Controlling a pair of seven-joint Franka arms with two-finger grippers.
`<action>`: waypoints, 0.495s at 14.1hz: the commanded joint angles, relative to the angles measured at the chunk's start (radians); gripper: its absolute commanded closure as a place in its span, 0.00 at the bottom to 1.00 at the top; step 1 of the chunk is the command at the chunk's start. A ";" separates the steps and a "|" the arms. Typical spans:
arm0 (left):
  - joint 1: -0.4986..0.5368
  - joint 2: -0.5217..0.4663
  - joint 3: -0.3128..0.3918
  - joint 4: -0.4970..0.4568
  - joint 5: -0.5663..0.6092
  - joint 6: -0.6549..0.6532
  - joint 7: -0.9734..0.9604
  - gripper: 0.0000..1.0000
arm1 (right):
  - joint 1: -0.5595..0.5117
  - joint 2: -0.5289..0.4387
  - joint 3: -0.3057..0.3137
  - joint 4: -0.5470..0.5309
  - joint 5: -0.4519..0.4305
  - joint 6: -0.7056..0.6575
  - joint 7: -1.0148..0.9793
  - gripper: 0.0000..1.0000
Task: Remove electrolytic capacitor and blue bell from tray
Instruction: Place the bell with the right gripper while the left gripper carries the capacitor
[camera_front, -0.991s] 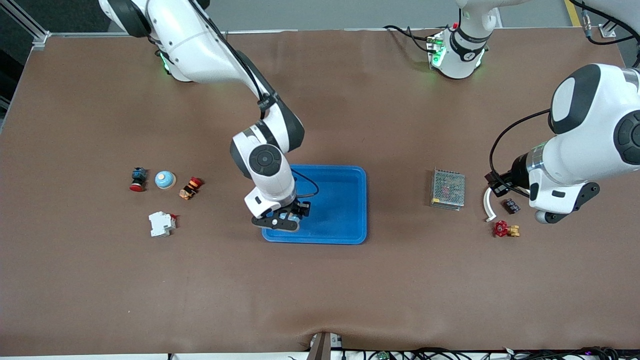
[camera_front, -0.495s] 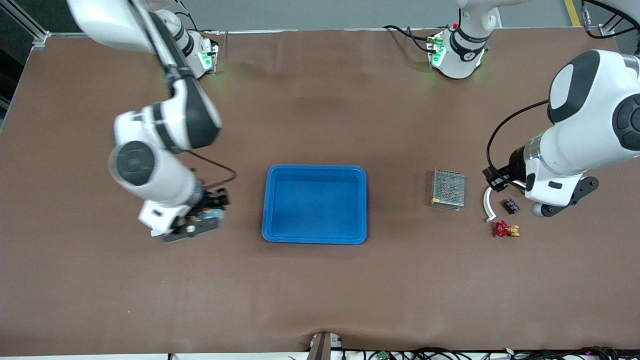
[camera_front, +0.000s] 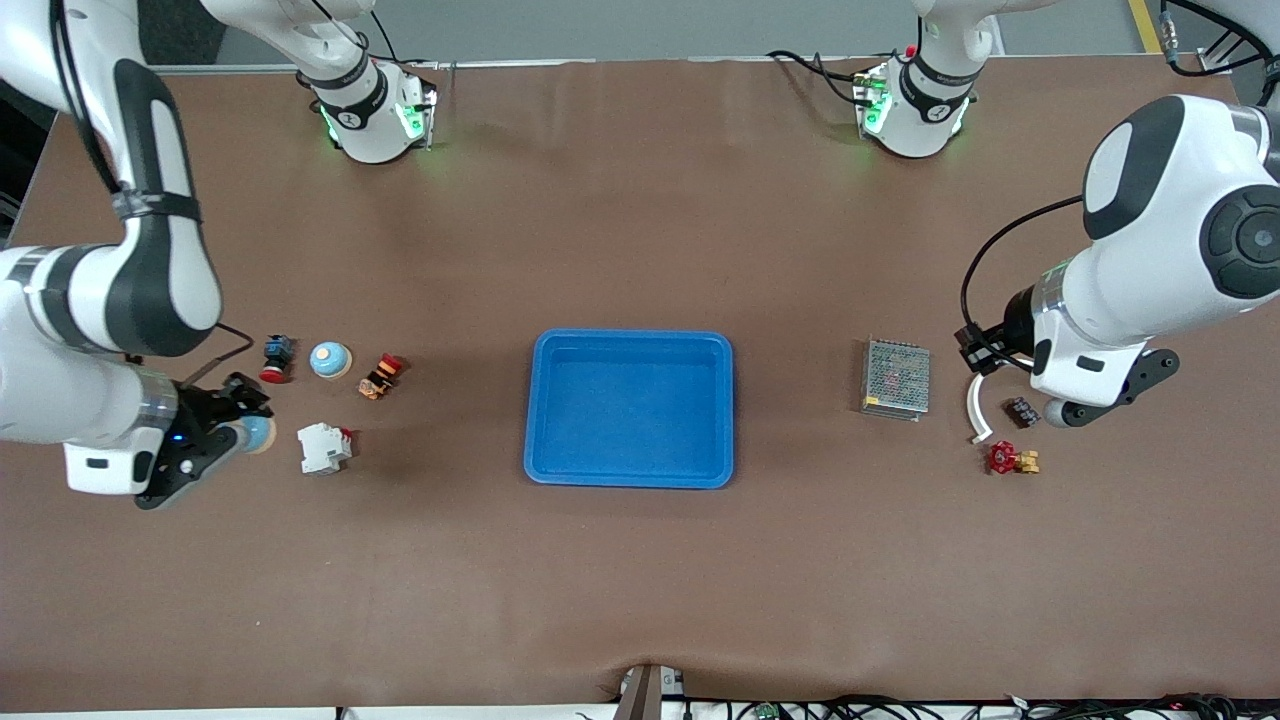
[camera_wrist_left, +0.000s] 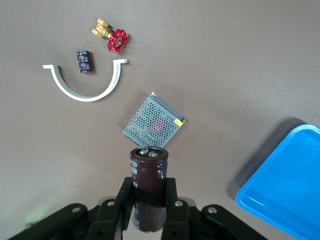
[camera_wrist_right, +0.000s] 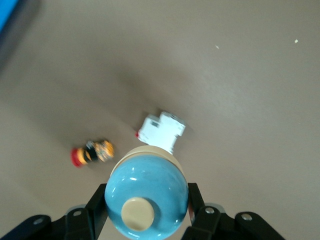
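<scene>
Clamping blue bell (camera_wrist_right: 147, 195) in right claw (camera_wrist_right: 146, 210) beside tray (camera_front: 630, 345); left claw (camera_wrist_left: 150, 210) clamped on electrolytic capacitor (camera_wrist_left: 149, 187) beside tray.

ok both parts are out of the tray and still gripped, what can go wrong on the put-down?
1. The right gripper holds the blue bell by its rounded dome; it may roll on release toward the white breaker close by.
2. The left gripper clamps the electrolytic capacitor sideways over bare table beside the mesh box; a cylinder could roll against it.
3. The tray is empty, so neither risk sends parts back in.
</scene>
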 joint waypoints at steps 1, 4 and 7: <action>0.013 -0.023 -0.003 -0.013 -0.023 -0.014 0.028 1.00 | -0.056 0.020 0.021 -0.023 0.002 0.059 -0.152 0.56; 0.018 -0.022 -0.002 -0.012 -0.022 -0.014 0.029 1.00 | -0.090 0.078 0.022 -0.044 0.002 0.148 -0.298 0.56; 0.017 -0.025 -0.002 -0.009 -0.018 -0.014 0.028 1.00 | -0.098 0.120 0.022 -0.099 0.002 0.270 -0.439 0.56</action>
